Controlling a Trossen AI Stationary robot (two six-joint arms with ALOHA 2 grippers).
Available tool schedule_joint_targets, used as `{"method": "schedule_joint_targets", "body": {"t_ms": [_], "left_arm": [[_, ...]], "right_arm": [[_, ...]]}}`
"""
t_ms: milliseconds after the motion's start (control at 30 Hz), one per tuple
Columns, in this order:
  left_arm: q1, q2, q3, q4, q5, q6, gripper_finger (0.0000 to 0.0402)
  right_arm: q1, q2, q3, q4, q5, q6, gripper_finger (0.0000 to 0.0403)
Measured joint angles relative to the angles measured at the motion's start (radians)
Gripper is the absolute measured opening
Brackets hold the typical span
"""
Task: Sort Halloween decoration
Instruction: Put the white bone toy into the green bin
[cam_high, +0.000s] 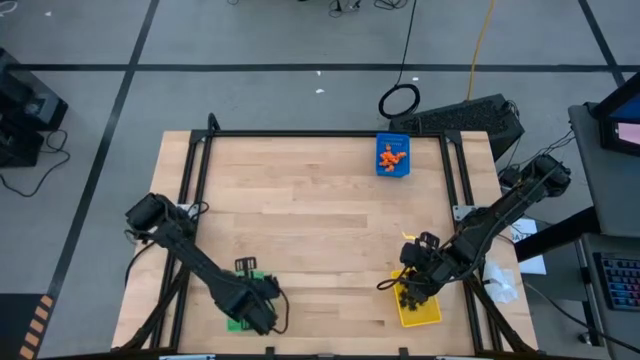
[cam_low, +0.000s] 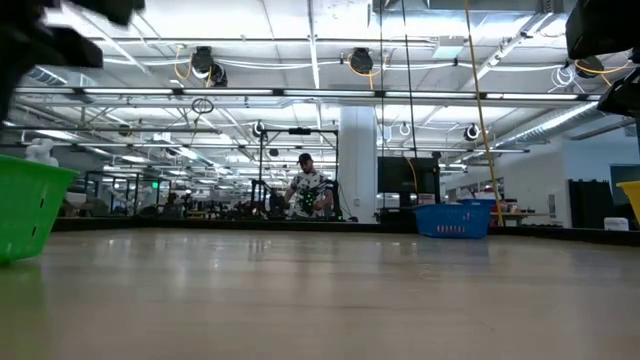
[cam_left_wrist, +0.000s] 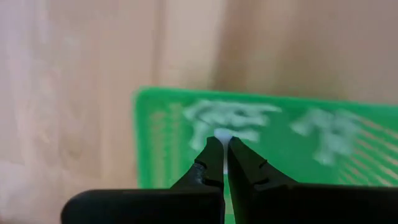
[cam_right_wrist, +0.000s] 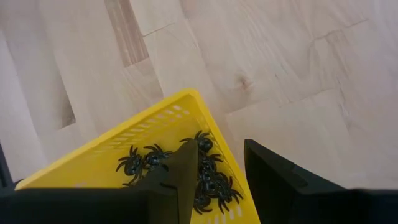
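On a pale wooden bench (cam_high: 310, 230) ringed by a black frame, the left end effector (cam_left_wrist: 224, 146) hangs over a green tray (cam_high: 240, 322) of white bone-like sticks (cam_left_wrist: 227, 118), fingertips clenched on one white piece. The right end effector (cam_right_wrist: 221, 165), released, hovers above a yellow tray (cam_right_wrist: 124, 146) of black spiders (cam_right_wrist: 140, 160). Orange lumps (cam_high: 392, 157) fill a blue tray (cam_high: 392, 170) at the far edge; a person (cam_low: 308, 190) stands in the workshop beyond.
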Motion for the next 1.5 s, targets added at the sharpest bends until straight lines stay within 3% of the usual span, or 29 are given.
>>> {"method": "schedule_joint_targets", "body": {"t_ms": [233, 700, 1100, 1267, 1500], "left_arm": [[0.026, 0.000, -0.103, 0.093, -0.068, -0.006, 0.0001], [0.035, 0.000, -0.111, 0.158, -0.140, 0.073, 0.0001], [0.043, -0.082, -0.089, 0.143, -0.058, 0.111, 0.0001], [0.043, -0.077, -0.147, 0.263, 0.045, 0.099, 0.0000], [0.043, -0.076, -0.208, 0.264, 0.025, 0.068, 0.0005]], "right_arm": [[0.000, 0.000, 0.000, 0.015, 0.000, -0.001, 0.0123], [0.000, 0.000, 0.000, 0.015, 0.003, -0.010, 0.0123], [0.000, 0.000, 0.000, 0.014, -0.002, -0.070, 0.0115], [0.000, 0.000, 0.000, 0.011, -0.002, -0.081, 0.0087], [0.000, 0.000, 0.000, 0.010, -0.002, -0.096, 0.0063]]}}
